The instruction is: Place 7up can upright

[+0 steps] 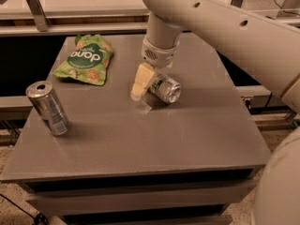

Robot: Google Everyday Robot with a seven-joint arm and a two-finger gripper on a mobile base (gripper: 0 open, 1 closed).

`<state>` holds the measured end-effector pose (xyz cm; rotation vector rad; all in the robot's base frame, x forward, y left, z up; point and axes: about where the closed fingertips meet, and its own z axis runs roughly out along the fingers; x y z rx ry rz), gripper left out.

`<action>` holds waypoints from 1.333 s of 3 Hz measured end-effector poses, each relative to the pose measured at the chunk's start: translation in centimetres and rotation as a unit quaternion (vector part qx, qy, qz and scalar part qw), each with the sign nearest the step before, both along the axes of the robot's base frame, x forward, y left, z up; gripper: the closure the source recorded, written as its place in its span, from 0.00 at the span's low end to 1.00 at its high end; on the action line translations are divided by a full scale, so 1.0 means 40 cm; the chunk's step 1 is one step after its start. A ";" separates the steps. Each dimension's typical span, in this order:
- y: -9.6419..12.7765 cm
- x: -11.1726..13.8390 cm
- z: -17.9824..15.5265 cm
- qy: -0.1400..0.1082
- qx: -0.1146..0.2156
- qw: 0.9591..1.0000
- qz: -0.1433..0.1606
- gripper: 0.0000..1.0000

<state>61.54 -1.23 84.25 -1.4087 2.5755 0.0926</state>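
The 7up can [165, 88] is a short silver can with green and white markings. It lies on its side near the middle of the grey table [140, 135], its end facing front right. My gripper [142, 83] hangs from the white arm directly over the can's left end, low to the table surface and touching or nearly touching the can. The left end of the can is hidden by the gripper's fingers.
A taller slim silver can [48, 108] stands upright at the table's left edge. A green snack bag [85, 59] lies at the back left. The white arm [225, 27] crosses the upper right. A rail and shelf run behind the table.
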 end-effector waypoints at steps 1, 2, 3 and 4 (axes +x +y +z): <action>0.053 -0.043 -0.005 -0.009 -0.012 0.999 0.049 0.31; 0.081 -0.080 -0.005 -0.011 -0.024 0.996 0.090 0.54; 0.081 -0.097 0.019 -0.020 -0.029 0.992 0.125 0.77; 0.051 -0.102 0.087 -0.040 -0.020 0.986 0.159 0.99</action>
